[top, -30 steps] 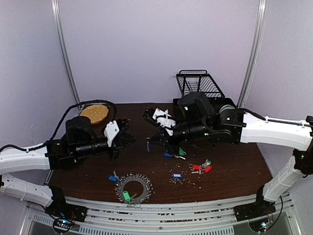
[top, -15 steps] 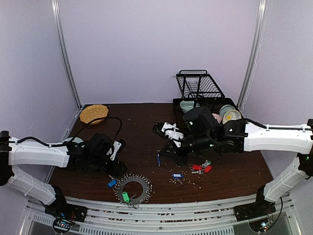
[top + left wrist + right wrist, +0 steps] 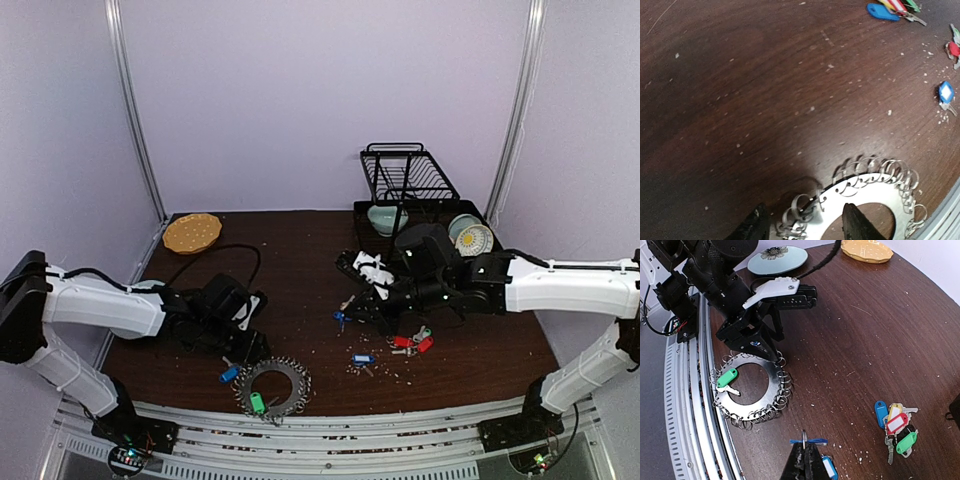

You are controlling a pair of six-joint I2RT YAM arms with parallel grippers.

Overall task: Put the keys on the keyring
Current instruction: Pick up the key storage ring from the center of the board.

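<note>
- Keyring (image 3: 294, 380): flat loop edged with small split rings, lying at the near edge of the surface (image 3: 300, 250), left of centre.
- Green-tagged key (image 3: 726, 378): 1, already hooked on the keyring's near-left side.
- Left claw (image 3: 802, 227): low over the keyring's far rim, its 2 fingers spread wide and straddling a stretch of that rim. It grips nothing; whether the tips touch the metal cannot be told.
- Blue-tagged key (image 3: 803, 442): pinched in the right claw (image 3: 803, 454), which is closed tight on it and holds it above the surface, well apart from the keyring, on its far right.
- Stray blue key (image 3: 231, 374): just beside the keyring's left edge.
- Loose blue key (image 3: 363, 359): on the surface right of the keyring.
- Bunch of keys (image 3: 896, 429): blue, yellow, red and green tags, further back.
- Step in hand, as judged: bringing key 2 to the keyring while the left claw readies to steady it.
- Next move calls for: the left claw closing on the rim, then the right claw lining up the key's hole with 1 free split ring. Alignment must be fine.
</note>
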